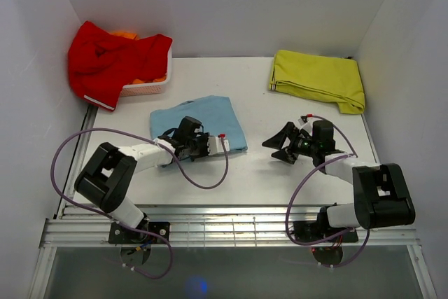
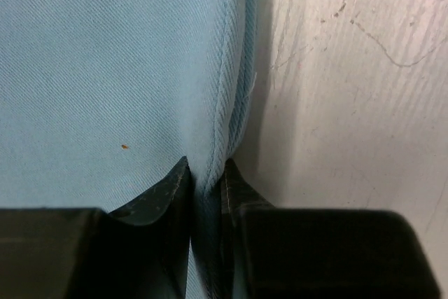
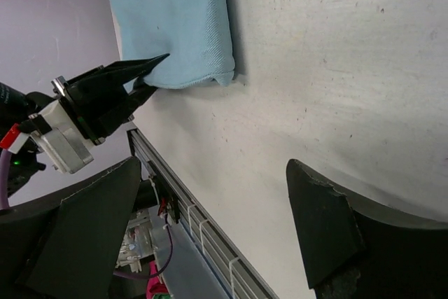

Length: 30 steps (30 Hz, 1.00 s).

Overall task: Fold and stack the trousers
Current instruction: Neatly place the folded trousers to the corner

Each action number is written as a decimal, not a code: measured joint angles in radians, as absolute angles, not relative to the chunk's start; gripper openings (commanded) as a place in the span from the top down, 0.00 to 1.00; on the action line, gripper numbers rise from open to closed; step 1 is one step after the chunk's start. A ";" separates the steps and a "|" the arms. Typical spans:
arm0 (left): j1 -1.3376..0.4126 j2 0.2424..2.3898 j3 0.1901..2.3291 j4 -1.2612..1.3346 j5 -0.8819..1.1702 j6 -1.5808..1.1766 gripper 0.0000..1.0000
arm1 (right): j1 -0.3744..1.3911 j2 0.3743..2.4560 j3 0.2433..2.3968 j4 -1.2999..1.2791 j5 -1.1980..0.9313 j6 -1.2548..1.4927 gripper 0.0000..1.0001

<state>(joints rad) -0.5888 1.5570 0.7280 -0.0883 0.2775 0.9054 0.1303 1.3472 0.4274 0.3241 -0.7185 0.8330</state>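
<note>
Trousers point(image 1: 199, 120) lie folded into a compact light-blue rectangle on the table point(image 1: 260, 173), left of centre and slightly skewed. Waist and leg ends can't be told apart in this state. Left end effector point(image 2: 205, 173) is at the fold's near edge, around its middle, fingers pressed together on the stitched edge with cloth pinched between them. How much cloth sits deeper in the grip is hidden by the finger bodies. Of the trousers, the left wrist view shows only weave, one seam and a tiny brown speck point(image 2: 124, 146); the rest of the garment is cut off. Right end effector point(image 1: 283, 148) is right of the trousers and well apart from them, fingers spread wide with nothing between them. It is clear of the table. At far left a red garment point(image 1: 112, 54) is draped over a white basket point(image 1: 148, 89), covering most of it. An orange item point(image 1: 126, 34) shows behind, type unclear. At far right a yellow-green garment point(image 1: 318, 78) lies folded, its rear edge near the back wall.
</note>
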 measured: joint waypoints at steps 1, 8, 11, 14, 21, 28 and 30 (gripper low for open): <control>-0.586 1.566 0.740 -0.093 0.286 0.889 1.00 | 0.141 1.359 0.427 0.346 -0.704 0.841 0.10; -0.533 1.590 0.807 -0.174 0.403 0.778 1.00 | 0.213 1.464 0.448 0.438 -0.613 0.868 0.10; -0.509 1.590 0.818 -0.208 0.457 0.749 1.00 | 0.241 1.517 0.483 0.456 -0.582 0.865 0.10; -0.498 1.590 0.819 -0.229 0.495 0.732 1.00 | 0.270 1.595 0.564 0.455 -0.562 0.862 0.10; -0.490 1.625 0.854 -0.248 0.540 0.656 1.00 | 0.361 1.818 0.776 0.530 -0.577 0.923 0.10; -0.460 1.681 0.922 -0.263 0.589 0.574 1.00 | 0.406 1.803 0.653 0.687 -0.546 1.013 0.10; -0.445 1.693 0.936 -0.265 0.607 0.552 1.00 | 0.401 1.803 0.645 0.702 -0.540 1.029 0.10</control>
